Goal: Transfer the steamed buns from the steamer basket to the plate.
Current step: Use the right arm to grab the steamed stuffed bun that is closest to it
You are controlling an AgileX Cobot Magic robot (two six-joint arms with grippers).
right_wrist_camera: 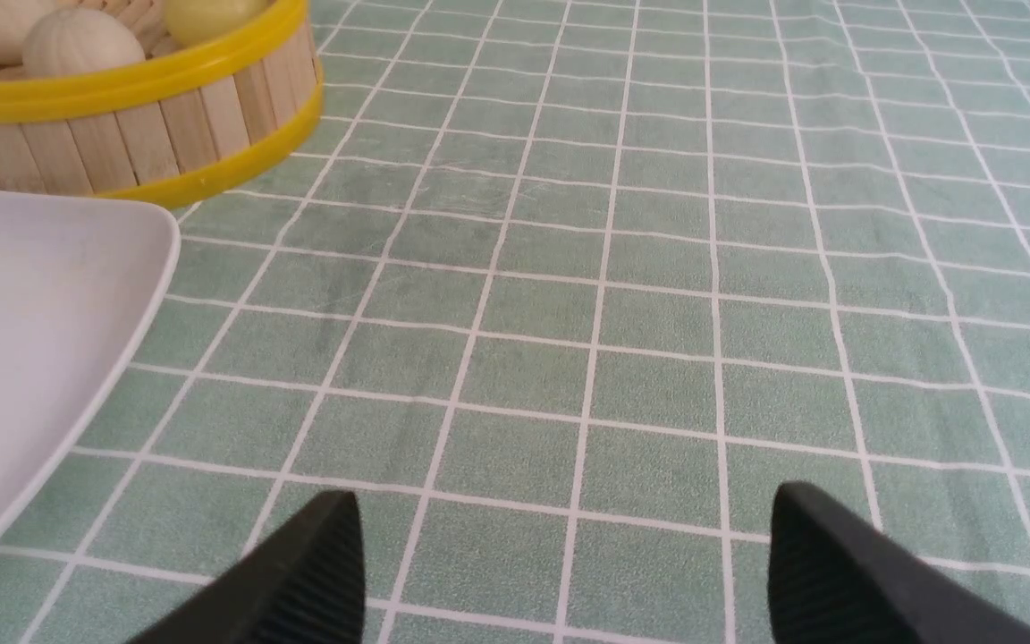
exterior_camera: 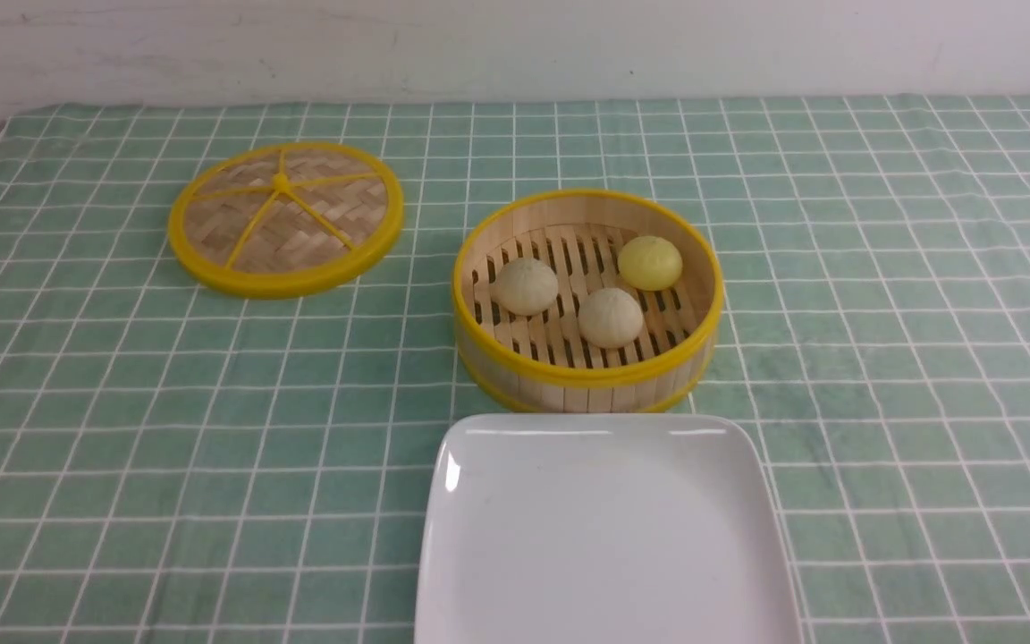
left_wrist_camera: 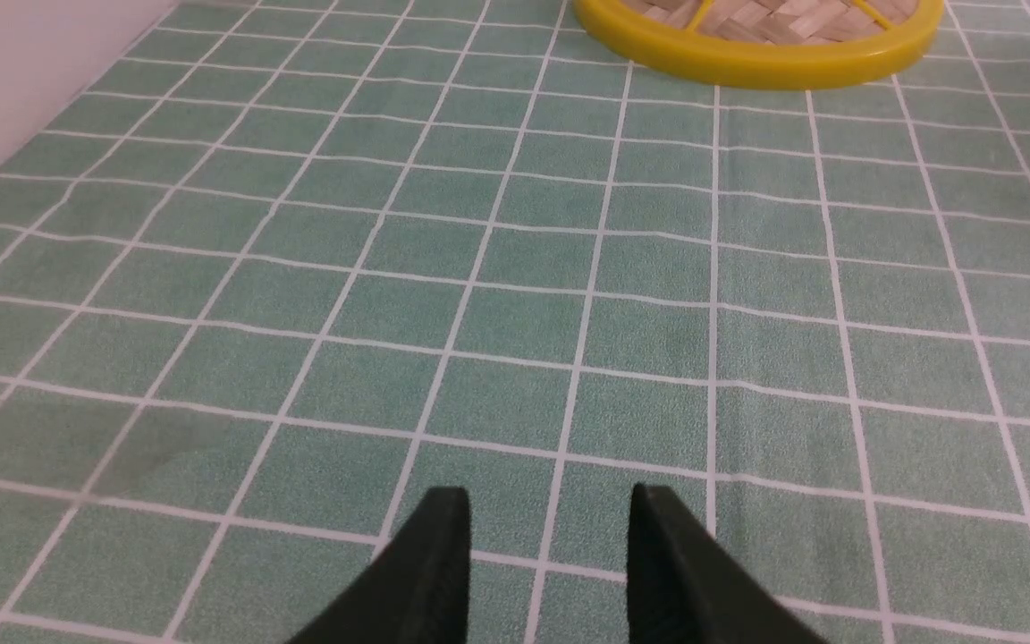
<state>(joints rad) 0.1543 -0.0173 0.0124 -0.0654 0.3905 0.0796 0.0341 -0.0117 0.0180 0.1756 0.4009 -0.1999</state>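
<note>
A round bamboo steamer basket (exterior_camera: 586,385) with yellow rims holds three small domed steamed buns (exterior_camera: 611,317), two pale beige, one bright yellow, just behind a glossy white square plate (exterior_camera: 604,537). A flat woven yellow-rimmed lid (exterior_camera: 286,219) lies left on the green checked tablecloth (exterior_camera: 882,358).

front: raised, looking forward | wrists: low, near tablecloth (left_wrist_camera: 515,313) | shared: lid (left_wrist_camera: 747,67) left, steamer basket (right_wrist_camera: 122,134) right

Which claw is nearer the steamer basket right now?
Right. The right claw hangs open over the cloth beside the plate, with the steamer basket just beyond. The left claw faces only the lid; no basket in its view.
</note>
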